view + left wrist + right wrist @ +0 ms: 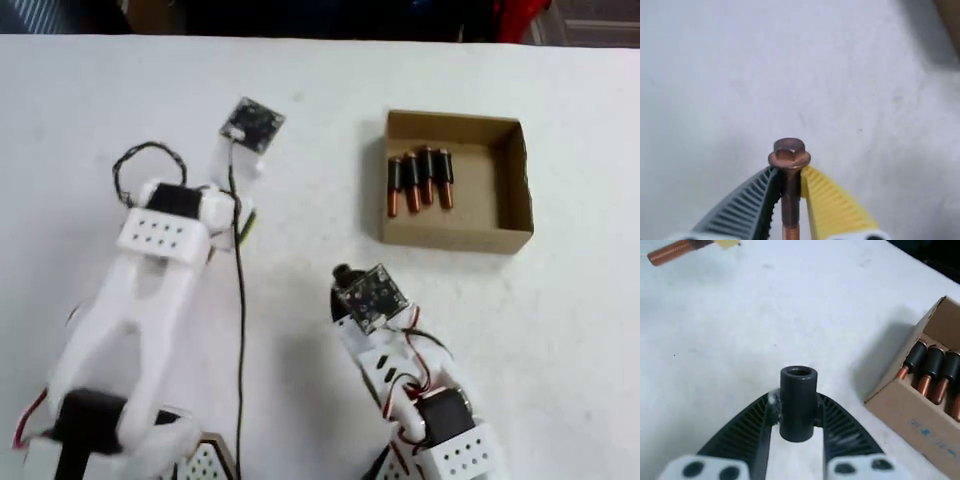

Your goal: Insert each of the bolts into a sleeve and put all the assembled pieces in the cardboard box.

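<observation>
My left gripper (789, 176) is shut on a copper bolt (789, 165), its hex head sticking out past the grey and yellow fingers above the white table. My right gripper (796, 412) is shut on a black sleeve (798, 400), held with its bore facing outward. The bolt's threaded end (670, 252) shows far off in the right wrist view. In the high view the left arm (165, 225) is at centre left and the right arm's sleeve (342, 272) is at centre. The cardboard box (455, 235) at right holds several assembled bolt-and-sleeve pieces (420, 180).
A black cable (239, 300) runs down the table between the two arms. A wire loop (145, 160) lies by the left arm. The box's near wall (912, 415) stands close to the right gripper.
</observation>
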Motion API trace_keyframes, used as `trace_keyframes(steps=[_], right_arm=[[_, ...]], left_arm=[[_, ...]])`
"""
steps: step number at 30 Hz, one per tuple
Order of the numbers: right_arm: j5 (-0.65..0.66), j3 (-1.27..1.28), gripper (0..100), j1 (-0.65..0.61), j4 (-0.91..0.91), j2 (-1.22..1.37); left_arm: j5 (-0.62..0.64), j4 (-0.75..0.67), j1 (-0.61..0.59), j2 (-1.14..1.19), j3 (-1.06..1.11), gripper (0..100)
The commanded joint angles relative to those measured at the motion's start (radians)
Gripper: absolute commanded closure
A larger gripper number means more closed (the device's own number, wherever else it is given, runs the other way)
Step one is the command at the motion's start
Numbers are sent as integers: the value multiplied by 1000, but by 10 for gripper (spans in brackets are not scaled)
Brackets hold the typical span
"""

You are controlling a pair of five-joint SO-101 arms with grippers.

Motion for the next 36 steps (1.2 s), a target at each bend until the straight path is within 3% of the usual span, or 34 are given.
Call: trace_keyframes(steps=[1,4,8,12,21,27,36], right_arm=[[9,9,981,-27,-65,-10],[9,9,981,-62,-99,-10],[-25,9,982,-105,-130,-10],[-109,9,982,-110,-177,-10],[-120,9,982,-111,-329,-10],[-261,9,982,-111,-414,-10],[-273,9,982,-111,-427,-10]], left_arm=[[98,5,12,-157,-31,980],[215,-17,12,-245,-31,979],[281,-60,13,-325,-29,979],[330,-72,71,-377,-29,979],[532,-172,194,-453,-26,978],[534,-416,245,-570,166,977],[440,-790,361,-885,543,978]])
